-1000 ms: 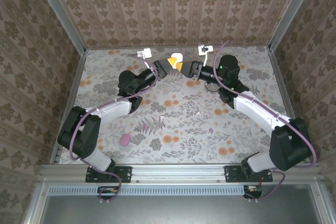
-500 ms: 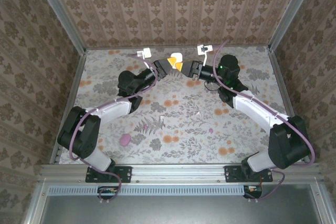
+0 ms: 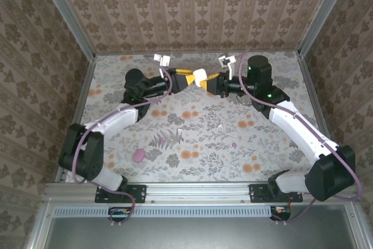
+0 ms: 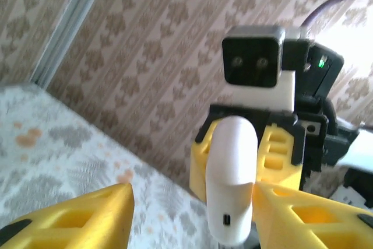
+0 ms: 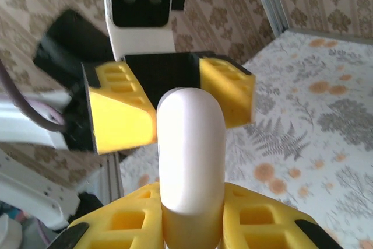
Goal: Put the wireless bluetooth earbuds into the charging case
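handover is judged complete: the right gripper (image 5: 189,193) is now clamped on the white charging case (image 5: 191,132), and the left gripper (image 4: 192,197), still shut a second ago, is found parted beside it. a pink earbud (image 3: 234,143) is noted lying on the table (image 3: 274,167), well apart. the back wall (image 3: 192,16) is close behind; open room lies toward the near edge.

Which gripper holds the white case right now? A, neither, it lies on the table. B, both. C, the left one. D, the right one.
D: the right gripper has its yellow fingers clamped on the case, held above the table, while the left gripper stands open with one finger well clear of it.
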Controlling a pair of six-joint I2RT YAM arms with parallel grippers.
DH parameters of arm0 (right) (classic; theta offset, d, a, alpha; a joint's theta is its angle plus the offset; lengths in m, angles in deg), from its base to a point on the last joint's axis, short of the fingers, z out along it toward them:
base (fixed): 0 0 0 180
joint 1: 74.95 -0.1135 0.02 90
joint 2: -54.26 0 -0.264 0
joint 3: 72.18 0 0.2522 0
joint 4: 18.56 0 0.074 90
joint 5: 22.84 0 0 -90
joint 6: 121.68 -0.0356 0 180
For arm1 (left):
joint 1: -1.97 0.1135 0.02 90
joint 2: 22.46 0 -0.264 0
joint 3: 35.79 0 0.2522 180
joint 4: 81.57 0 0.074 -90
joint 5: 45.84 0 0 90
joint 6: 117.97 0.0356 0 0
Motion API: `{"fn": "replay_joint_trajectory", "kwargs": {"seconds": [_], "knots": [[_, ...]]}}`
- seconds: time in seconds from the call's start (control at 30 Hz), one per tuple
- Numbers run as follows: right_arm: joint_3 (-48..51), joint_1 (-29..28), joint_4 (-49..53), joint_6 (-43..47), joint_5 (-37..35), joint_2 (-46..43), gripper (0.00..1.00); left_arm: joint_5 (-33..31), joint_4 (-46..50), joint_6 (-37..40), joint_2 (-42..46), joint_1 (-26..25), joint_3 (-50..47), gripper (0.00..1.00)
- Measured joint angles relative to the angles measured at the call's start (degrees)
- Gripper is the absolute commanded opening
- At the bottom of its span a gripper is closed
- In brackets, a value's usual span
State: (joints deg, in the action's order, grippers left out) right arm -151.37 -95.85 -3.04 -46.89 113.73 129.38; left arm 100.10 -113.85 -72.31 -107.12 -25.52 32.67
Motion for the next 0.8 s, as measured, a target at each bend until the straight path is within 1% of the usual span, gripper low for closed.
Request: {"fn": "replay_joint_trajectory", "kwargs": {"seconds": [0.07,0.13,0.2,0.27,0.37,0.5,0.63,0.8], "knots": [[-0.8,0.0,5.2,6.0,0.2,-0.7,0.23,0.4,18.3,16.0,3.8,-0.7,3.5,0.61],[-2.0,0.0,10.8,12.2,0.3,-1.3,0.24,0.3,35.3,33.0,7.2,-2.8,8.1,0.62],[-3.4,0.0,15.3,17.4,1.0,-1.6,0.24,-0.2,44.9,44.3,10.4,-4.5,9.9,0.62],[-4.8,-0.2,19.1,21.8,1.1,-1.9,0.24,0.2,51.0,51.6,12.2,-4.6,10.1,0.63],[-5.6,-0.6,22.8,27.3,1.1,-2.2,0.24,0.8,56.9,58.3,12.0,-4.6,10.1,0.64],[-5.6,-1.2,26.1,32.1,1.1,-2.4,0.24,0.8,63.2,64.0,10.1,-4.6,11.0,0.64],[-5.7,-2.4,29.1,35.4,1.0,-2.4,0.25,1.1,66.4,66.3,7.8,-5.0,13.7,0.63],[-6.9,-4.4,33.1,39.1,-0.2,-2.0,0.25,1.3,69.8,68.5,5.7,-6.6,17.7,0.58]]}}
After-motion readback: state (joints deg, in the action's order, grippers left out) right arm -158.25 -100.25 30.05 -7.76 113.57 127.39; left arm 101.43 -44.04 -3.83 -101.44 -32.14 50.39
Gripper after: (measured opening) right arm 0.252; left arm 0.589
